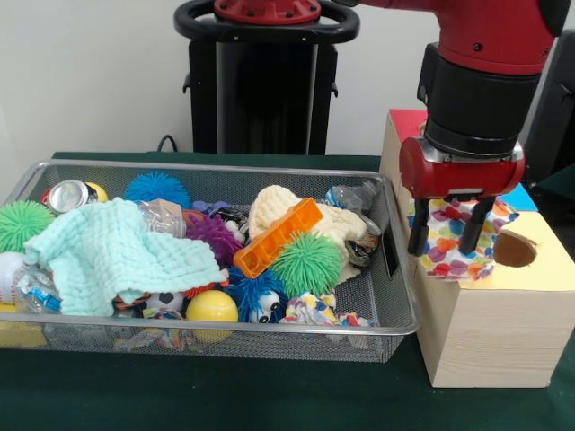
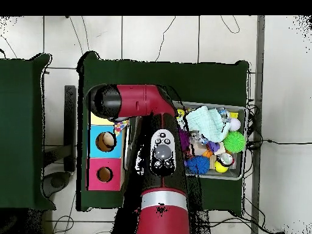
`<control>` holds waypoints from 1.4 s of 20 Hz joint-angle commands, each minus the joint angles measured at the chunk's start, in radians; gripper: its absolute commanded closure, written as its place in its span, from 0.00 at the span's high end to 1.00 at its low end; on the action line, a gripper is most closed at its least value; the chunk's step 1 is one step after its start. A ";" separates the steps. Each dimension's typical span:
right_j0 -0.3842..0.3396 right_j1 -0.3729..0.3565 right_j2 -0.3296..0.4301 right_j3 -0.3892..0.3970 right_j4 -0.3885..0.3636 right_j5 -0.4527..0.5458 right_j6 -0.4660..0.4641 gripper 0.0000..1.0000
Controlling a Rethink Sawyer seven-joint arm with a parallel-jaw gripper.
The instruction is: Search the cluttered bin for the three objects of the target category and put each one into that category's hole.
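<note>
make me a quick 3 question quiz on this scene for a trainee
1. True or false: the hand is open over a colourful printed rag on the wooden box.
2. Which thing lies on top at the left of the wire bin in the front view? A) mint-green cloth B) orange block C) yellow ball
3. Fill in: the hole beside the rag is cut in the ___ face of the box.

Key: 1 true; 2 A; 3 yellow. Another printed rag shows in the bin, at its near rim.
</note>
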 commanded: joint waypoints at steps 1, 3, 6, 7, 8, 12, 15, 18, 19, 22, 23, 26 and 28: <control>-0.013 0.016 0.034 0.078 0.057 0.074 0.201 1.00; -0.024 0.020 0.057 0.099 0.077 0.049 0.194 1.00; -0.035 0.017 0.079 0.121 0.100 0.033 0.171 1.00; -0.038 0.014 0.084 0.130 0.107 0.021 0.165 1.00; -0.041 0.012 0.090 0.139 0.113 0.008 0.159 1.00; -0.049 0.006 0.104 0.164 0.131 -0.026 0.137 0.00; -0.054 0.009 0.108 0.167 0.139 -0.030 0.120 0.00; -0.054 0.022 0.111 0.147 0.142 -0.016 0.113 0.00; -0.054 0.021 0.110 0.149 0.140 -0.019 0.112 0.00; -0.050 0.020 0.095 0.140 0.133 -0.003 0.120 0.00; -0.056 0.014 0.100 0.152 0.137 -0.009 0.114 0.00; -0.072 -0.001 0.121 0.162 0.153 0.012 0.093 0.00; -0.093 -0.030 0.155 0.187 0.180 0.032 0.068 0.00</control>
